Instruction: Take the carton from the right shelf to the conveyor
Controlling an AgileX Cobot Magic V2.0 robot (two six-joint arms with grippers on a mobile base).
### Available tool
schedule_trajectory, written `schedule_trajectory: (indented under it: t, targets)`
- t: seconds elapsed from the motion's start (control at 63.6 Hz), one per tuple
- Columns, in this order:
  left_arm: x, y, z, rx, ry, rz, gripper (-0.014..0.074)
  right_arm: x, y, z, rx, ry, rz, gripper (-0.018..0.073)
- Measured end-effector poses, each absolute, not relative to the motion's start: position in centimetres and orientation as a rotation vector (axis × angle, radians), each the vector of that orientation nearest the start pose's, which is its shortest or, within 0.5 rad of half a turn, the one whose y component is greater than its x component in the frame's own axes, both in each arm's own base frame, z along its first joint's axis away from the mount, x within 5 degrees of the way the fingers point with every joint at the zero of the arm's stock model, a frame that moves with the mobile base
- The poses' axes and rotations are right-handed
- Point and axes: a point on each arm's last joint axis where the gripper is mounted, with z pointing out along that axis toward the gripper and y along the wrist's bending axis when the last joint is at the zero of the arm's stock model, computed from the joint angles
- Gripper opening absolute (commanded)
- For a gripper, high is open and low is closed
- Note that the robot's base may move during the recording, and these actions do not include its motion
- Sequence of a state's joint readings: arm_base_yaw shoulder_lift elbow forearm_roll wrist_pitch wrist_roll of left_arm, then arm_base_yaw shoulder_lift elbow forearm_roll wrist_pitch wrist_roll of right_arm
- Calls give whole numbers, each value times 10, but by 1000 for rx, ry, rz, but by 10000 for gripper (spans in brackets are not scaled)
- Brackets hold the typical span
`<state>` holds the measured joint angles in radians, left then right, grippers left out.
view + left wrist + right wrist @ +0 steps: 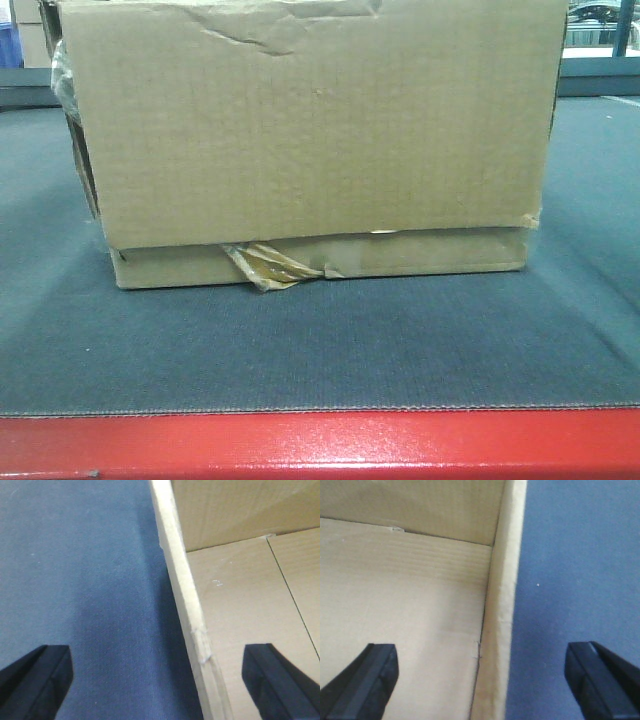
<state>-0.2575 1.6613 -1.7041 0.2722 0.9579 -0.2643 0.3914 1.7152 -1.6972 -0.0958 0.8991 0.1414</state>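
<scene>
1. The carton (pixel 310 140) sits flat on the dark grey conveyor (pixel 300 350), just behind the red front edge (pixel 320 445)
2. Some torn tape (pixel 268 266) hangs from its low seam
3. The left gripper (pixel 156 651) is spread wide over one carton wall, one finger inside and one over the conveyor, holding nothing
4. The right gripper (pixel 481 647) is spread wide the same way over the other wall

The left gripper (pixel 156 665), its fingers (pixel 35 680) spread wide, straddles the pale side wall of the carton (pixel 235 595): one finger above the carton's inside, the other above the dark grey conveyor surface (pixel 75 570).
</scene>
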Motion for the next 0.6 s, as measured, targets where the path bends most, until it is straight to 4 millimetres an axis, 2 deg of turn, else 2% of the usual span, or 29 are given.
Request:
schedule_trajectory:
  t: [0.142,0.205,0.252,0.315,0.409,0.472,0.535,0.598]
  targets:
    - [343,-70,418,61,2285,68,606,347,136,398,-322,2316,146,558]
    - [329,-66,434,57,2240,57,582,338,130,414,-309,2277,154,499]
    - [318,-63,446,62,2204,53,545,326,124,428,-298,2254,158,417]
    - [302,-59,458,66,2170,49,453,314,114,440,-278,2244,153,271]
    - [281,-53,465,67,2144,48,267,297,97,453,-236,2245,137,32]
    - [268,-48,463,67,2138,52,94,287,84,455,-202,2249,120,-94]
    - [260,-43,455,66,2139,57,-42,277,71,454,-167,2253,103,-70]
    - [249,-38,448,60,2129,61,3,268,61,444,-141,2278,84,-63]
